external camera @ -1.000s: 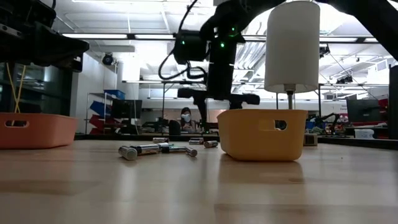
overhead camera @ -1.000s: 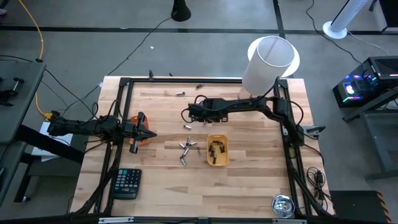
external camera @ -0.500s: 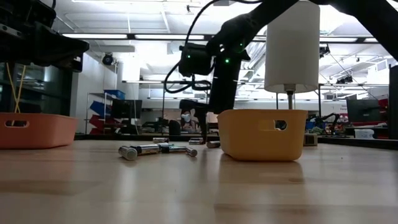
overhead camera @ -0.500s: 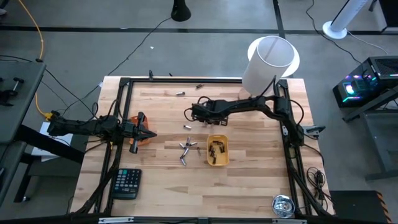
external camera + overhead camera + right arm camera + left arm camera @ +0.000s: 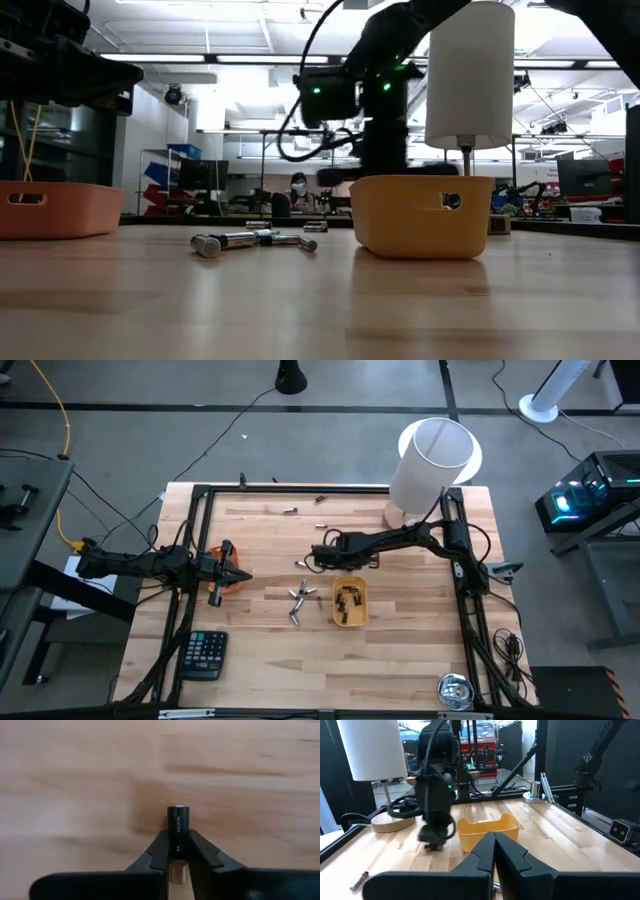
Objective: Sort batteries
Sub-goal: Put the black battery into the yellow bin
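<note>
Between right end effector (image 5: 176, 851) fingers: black AA battery (image 5: 178, 832) pinched; left end effector (image 5: 494, 851) pressed together.

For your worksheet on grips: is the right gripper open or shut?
Shut. The right gripper has both fingers pressed against a black battery above the table.

A pale, smooth wooden table (image 5: 400, 650) with visible grain carries a matt yellow plastic tray (image 5: 349, 603), while the matt black battery (image 5: 178, 831) shows a coppery metal end between dull black fingers (image 5: 159, 851).
</note>
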